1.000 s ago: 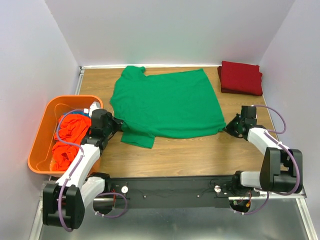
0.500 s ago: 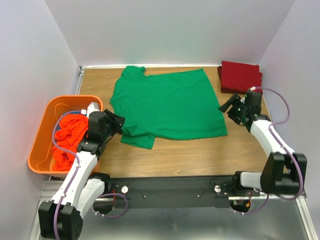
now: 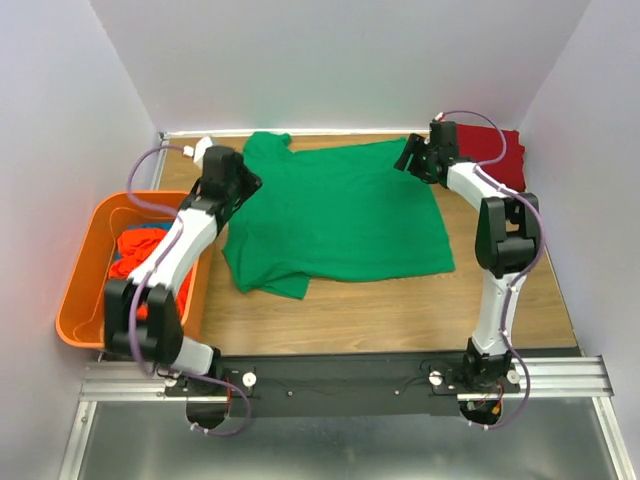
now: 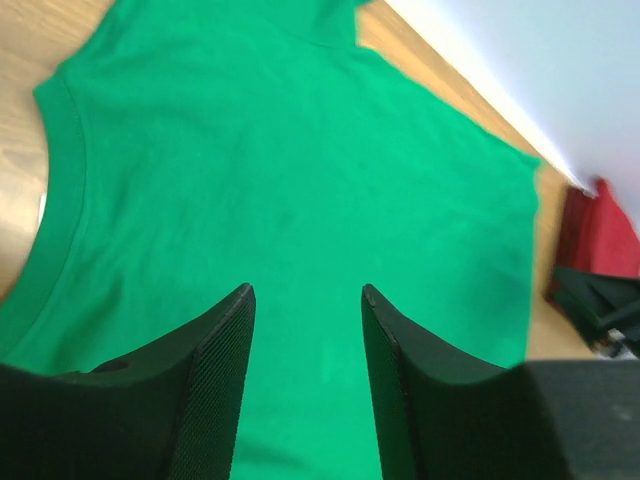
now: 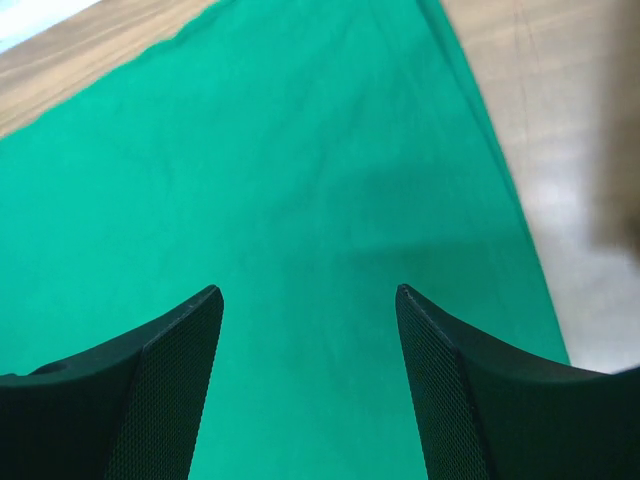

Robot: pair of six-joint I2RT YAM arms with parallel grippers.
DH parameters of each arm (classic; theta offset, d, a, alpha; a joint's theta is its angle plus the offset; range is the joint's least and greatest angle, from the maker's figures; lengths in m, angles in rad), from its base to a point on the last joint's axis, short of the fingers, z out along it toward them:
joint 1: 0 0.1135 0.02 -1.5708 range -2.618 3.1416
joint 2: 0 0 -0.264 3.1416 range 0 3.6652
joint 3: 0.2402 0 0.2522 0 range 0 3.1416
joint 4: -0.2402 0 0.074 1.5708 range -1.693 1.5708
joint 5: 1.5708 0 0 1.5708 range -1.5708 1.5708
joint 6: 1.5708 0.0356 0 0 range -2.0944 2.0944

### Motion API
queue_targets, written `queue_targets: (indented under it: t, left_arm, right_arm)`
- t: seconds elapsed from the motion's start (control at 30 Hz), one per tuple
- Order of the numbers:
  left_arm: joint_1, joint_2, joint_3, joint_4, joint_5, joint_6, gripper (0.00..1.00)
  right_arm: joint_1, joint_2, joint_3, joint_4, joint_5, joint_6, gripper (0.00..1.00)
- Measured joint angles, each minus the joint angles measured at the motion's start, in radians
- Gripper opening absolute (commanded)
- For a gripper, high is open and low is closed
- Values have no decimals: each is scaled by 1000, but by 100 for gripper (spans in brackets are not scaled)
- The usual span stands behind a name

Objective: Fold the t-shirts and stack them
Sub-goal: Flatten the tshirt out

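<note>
A bright green t-shirt (image 3: 335,215) lies spread flat on the wooden table, its near left sleeve sticking out toward the near side. My left gripper (image 3: 248,183) hovers open over the shirt's far left part, near the sleeve. My right gripper (image 3: 409,159) hovers open over its far right corner. In the left wrist view the gripper (image 4: 305,290) has only green cloth (image 4: 300,170) below its jaws. The right wrist view shows the same, gripper (image 5: 310,292) over the shirt (image 5: 280,170), nothing pinched. A folded dark red t-shirt (image 3: 503,152) lies at the far right corner, partly behind the right arm.
An orange plastic bin (image 3: 78,290) stands off the table's left edge, holding crumpled orange-red shirts (image 3: 135,255) and a bit of blue cloth. White walls close in the far and side edges. Bare wood (image 3: 400,310) runs along the near side.
Both grippers went from shut to open at the green shirt's near corners, then swung away from me to its far edge. The shirt's near left side lies slightly shifted.
</note>
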Motion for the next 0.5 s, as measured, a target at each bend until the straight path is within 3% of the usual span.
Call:
queue_targets:
  t: [0.33, 0.5]
  left_arm:
    - [0, 623, 520, -54, -33, -17, 51]
    - [1, 820, 691, -120, -40, -16, 49]
  right_arm:
    - [51, 260, 297, -13, -13, -36, 76]
    - [73, 333, 339, -29, -15, -34, 77]
